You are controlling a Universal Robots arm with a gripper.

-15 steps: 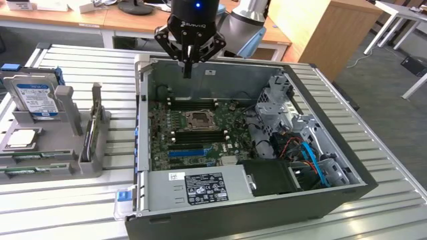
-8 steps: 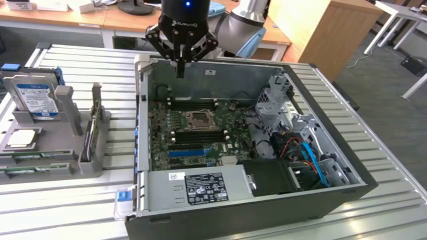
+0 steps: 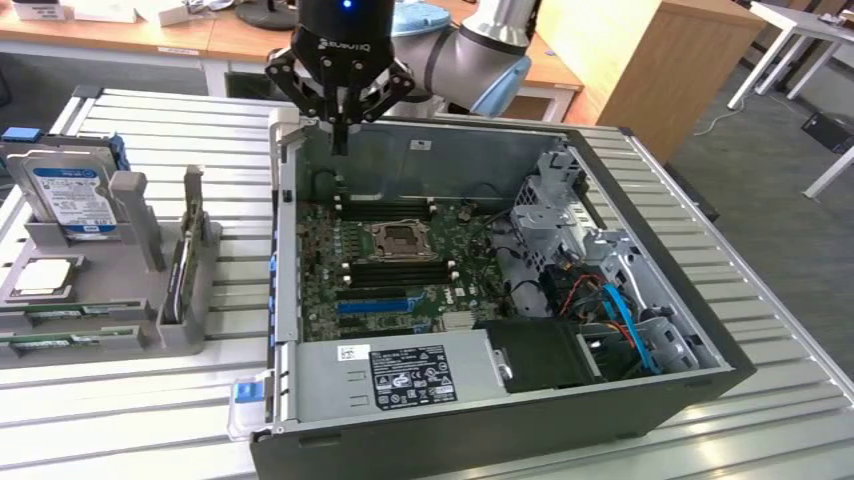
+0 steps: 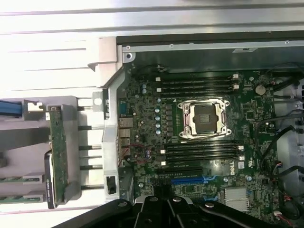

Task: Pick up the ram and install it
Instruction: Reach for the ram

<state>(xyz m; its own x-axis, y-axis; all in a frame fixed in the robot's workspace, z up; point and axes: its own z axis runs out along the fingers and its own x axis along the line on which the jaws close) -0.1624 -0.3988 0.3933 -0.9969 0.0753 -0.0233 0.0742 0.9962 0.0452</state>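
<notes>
The step in hand looks like the reach for the ram. The black robot gripper (image 3: 342,145) hangs over one back corner of the big open black metal computer case (image 3: 467,430). Its jaws are pressed shut and hold nothing. The ram (image 3: 67,318), a long flat green board stick with dark chips, lies outside the case in a grey plastic holder (image 3: 128,205). The holder sits beside the case on the exterior view's left. So the gripper is much nearer the case than the ram.

To do this step well, I think the jaws must open first. Then they should come straight down over the middle of the stick and squeeze its two flat faces gently. A tilted grip could bend the stick or scrape the holder.

Now the count. I see two green sticks in the holder, the second (image 3: 54,342) just beside the first. One silver hard drive with a blue label (image 3: 74,200) stands there too. Inside the case are one square silver chip socket (image 3: 396,240) and one blue plastic slot (image 3: 374,303). There are also two groups of black empty memory slots (image 3: 394,272), one on each side of the socket. Everything rests on one grey ridged metal worktop (image 3: 774,330).
</notes>
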